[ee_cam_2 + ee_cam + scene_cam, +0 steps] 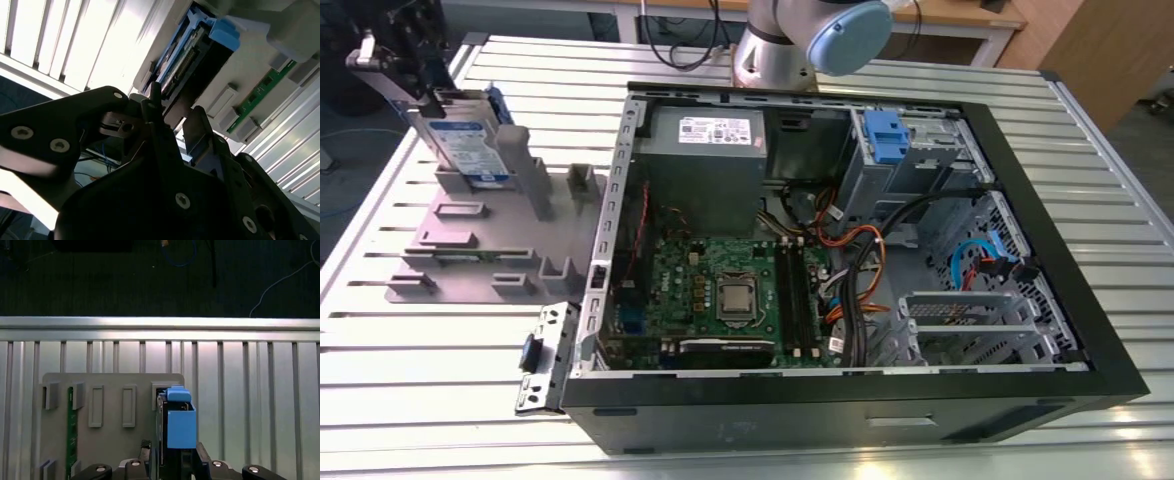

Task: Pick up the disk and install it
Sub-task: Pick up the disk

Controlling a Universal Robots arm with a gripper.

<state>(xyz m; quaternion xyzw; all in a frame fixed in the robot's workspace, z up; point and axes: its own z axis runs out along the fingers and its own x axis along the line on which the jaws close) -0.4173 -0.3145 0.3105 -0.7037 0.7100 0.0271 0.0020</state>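
The disk [464, 140], a silver drive with a white-and-blue label in a blue bracket, stands on edge in the grey stand [467, 250] at the exterior view's left. My gripper [420, 85] hangs at the disk's top end. In the first wrist view the blue bracket [180, 422] lies between my two dark fingers [202, 457], with a slim gap showing on one side. The gripper [174, 460] is open, straddling the disk. In the second wrist view the disk [185, 55] runs away from the fingers [155, 112].
An open computer case [854, 400] lies on the slatted metal table [427, 360], with motherboard, cables and a blue bracket [887, 135] in its drive bay. A green board [71, 435] sits in the stand. The arm's base [787, 50] rises behind the case.
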